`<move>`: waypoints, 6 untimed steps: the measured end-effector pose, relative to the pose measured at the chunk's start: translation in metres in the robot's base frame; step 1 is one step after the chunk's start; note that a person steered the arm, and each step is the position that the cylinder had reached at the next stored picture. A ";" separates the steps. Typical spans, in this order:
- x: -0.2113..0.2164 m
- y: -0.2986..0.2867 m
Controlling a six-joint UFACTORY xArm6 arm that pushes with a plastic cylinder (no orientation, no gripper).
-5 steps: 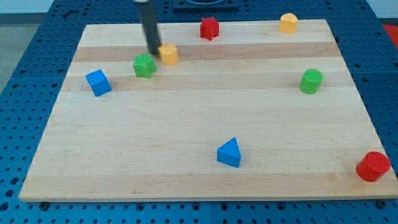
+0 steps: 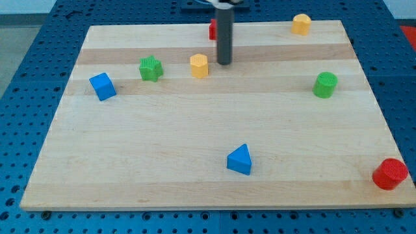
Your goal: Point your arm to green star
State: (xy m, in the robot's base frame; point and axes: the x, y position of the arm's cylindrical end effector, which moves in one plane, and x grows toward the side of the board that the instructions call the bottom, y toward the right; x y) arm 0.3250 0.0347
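Observation:
The green star (image 2: 150,68) sits on the wooden board (image 2: 195,130) at the upper left. My tip (image 2: 224,63) rests on the board to the right of the yellow hexagonal block (image 2: 199,65), with a small gap between them. The tip is well to the right of the green star, with the yellow block between them. The rod hides most of a red block (image 2: 212,28) near the board's top edge.
A blue cube (image 2: 102,86) lies left of the green star. A yellow block (image 2: 300,24) sits at the top right, a green cylinder (image 2: 325,85) at the right, a blue triangular block (image 2: 240,159) low in the middle, a red cylinder (image 2: 390,173) at the bottom right corner.
My tip has moved right, from between the green star and the yellow block to the yellow block's right side. The yellow block has shifted right and slightly down.

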 end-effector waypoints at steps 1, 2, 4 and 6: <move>0.049 0.000; 0.093 -0.056; 0.053 -0.129; 0.013 -0.152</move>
